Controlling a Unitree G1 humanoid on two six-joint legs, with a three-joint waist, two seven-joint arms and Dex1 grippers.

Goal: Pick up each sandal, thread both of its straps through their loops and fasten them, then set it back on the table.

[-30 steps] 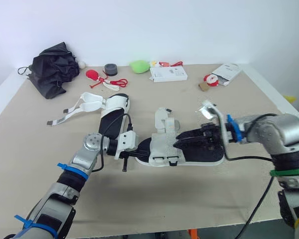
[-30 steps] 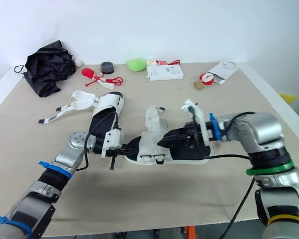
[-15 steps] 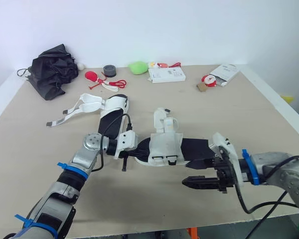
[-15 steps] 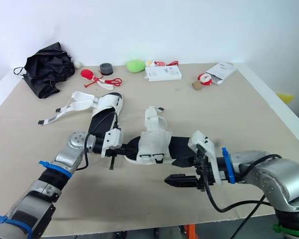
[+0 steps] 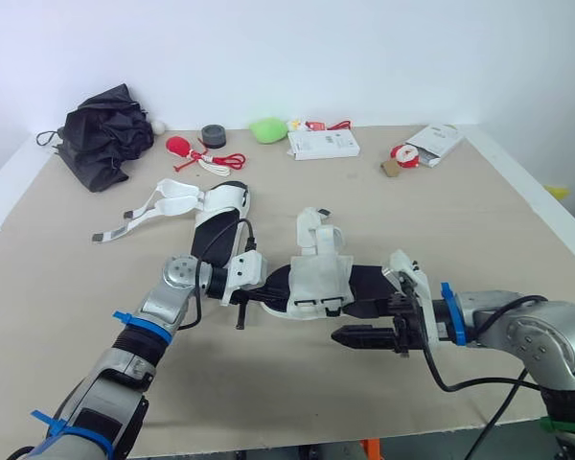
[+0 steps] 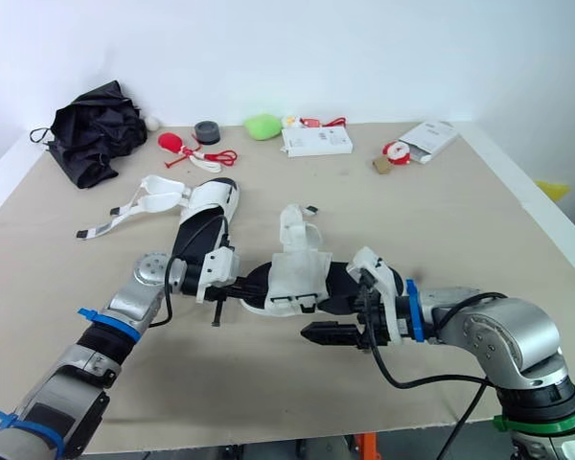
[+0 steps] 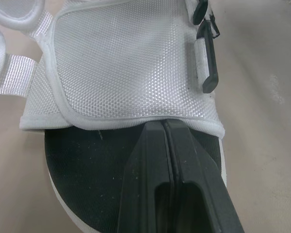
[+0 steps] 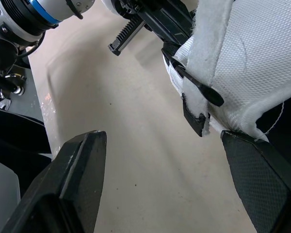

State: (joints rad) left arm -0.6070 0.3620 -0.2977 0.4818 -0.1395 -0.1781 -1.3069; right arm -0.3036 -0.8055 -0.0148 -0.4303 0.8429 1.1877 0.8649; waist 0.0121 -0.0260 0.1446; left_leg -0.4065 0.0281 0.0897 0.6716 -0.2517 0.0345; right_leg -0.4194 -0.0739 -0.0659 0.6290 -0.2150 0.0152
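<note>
- Table: both sandals are borne on it.
- Near sandal: laid between the two sets of jaws, its white upper folded over the black footbed.
- Far sandal: well beyond the left jaws, with its straps loose.
- Left gripper: fingers are pressed together, with the tips at the upper's hem.
- Right gripper: jaws are spread wide and empty, with the black strap tab just ahead.
- Risk, as judged: the sandal may be shoved rather than grasped, being only lightly steadied.
- Change: the right gripper has been brought nearer the sandal than half a second ago, and the sandal is unmoved.
</note>
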